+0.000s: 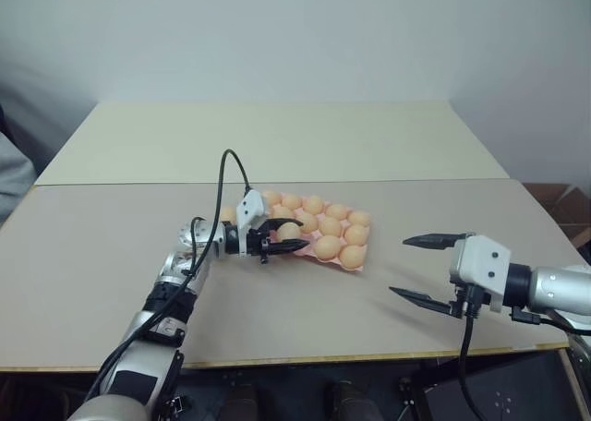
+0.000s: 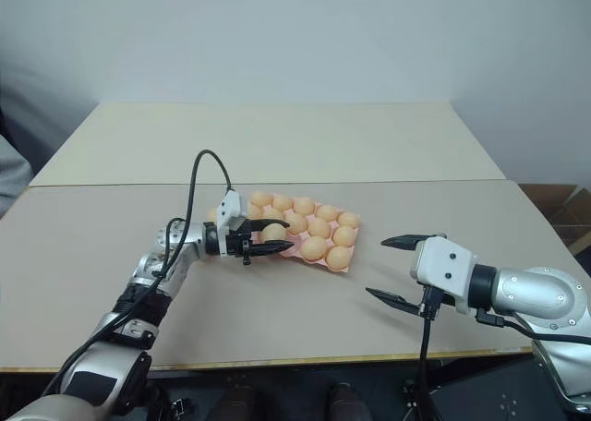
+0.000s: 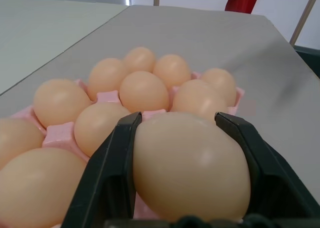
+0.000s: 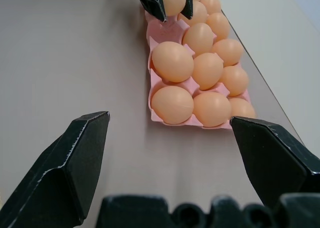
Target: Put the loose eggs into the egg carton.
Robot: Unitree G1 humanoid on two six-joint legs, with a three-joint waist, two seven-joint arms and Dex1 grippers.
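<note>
The egg (image 3: 190, 170) sits pinched in the left gripper (image 1: 282, 239) above the near edge of the pink egg carton (image 4: 170, 120), its long axis roughly level, along the fingers. The visible cups look filled, so this seems among the last. The right gripper (image 1: 427, 270) hangs wide, empty, apart.

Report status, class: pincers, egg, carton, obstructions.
Left pincer shut on an egg, over the carton's near row. Right pincer open, empty. Nothing in the way.
</note>
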